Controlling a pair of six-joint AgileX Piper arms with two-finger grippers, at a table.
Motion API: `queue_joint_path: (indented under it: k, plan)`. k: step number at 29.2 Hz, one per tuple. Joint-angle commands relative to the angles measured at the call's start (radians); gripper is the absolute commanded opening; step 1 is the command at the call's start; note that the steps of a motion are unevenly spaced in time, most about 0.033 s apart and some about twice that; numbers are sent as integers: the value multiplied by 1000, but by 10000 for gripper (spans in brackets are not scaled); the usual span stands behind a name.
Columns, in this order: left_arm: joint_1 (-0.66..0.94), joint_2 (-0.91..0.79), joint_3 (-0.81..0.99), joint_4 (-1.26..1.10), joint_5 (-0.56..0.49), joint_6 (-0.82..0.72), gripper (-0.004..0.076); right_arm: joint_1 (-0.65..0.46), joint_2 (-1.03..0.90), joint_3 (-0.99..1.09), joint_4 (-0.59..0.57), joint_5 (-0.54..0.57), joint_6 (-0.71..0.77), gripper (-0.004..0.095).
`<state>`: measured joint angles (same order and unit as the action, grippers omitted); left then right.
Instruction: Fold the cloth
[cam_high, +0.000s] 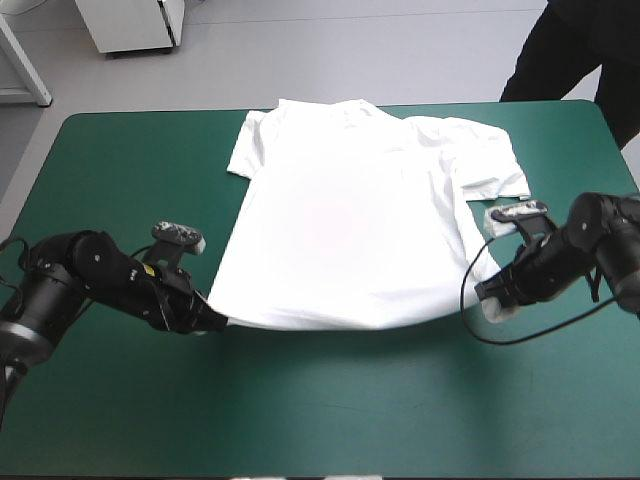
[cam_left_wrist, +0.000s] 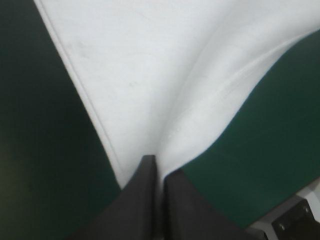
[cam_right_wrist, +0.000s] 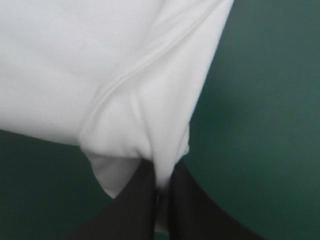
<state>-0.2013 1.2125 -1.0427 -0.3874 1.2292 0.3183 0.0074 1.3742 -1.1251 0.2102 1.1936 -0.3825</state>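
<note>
White T-shirt (cam_high: 350, 230) flat, left fingers (cam_left_wrist: 134, 207), right fingers (cam_right_wrist: 196, 215) raised, pinching hem corners.

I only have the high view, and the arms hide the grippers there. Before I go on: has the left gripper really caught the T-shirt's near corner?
Observer: Yes. In the left wrist view the left gripper is all but shut on the T-shirt, right at the corner where two stitched edges meet.
Operator: And the right side?
Observer: The right gripper is also shut on the T-shirt. The corner is bunched into a fold between its fingers, not lying as a flat single layer.
</note>
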Motion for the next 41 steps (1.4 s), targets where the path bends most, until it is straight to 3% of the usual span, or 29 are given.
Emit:
queue_joint_path:
  k: [1, 6, 12, 27, 31, 37, 41]
  plan:
    - [-66, -75, 81, -35, 58, -33, -22, 27, -151, 120, -61, 11, 24, -17]
    - [-121, -114, 204, -41, 58, -61, -22, 96, -309, 321, -135, 53, 75, -17]
    - [-129, -171, 299, -36, 58, -77, -22, 104, -403, 475, -170, 55, 94, -17]
    - [-129, -200, 389, -60, 65, -81, -18, 155, -467, 497, -174, 58, 170, -2]
    - [-129, -221, 389, -78, 65, -75, 39, 161, -499, 468, -117, 56, 174, 102]
    - [-129, -289, 389, -106, 65, -77, 207, 161, -529, 403, -68, 56, 205, 404]
    - [-129, -358, 385, -169, 65, -97, 262, 161, -568, 391, -76, 56, 250, 471]
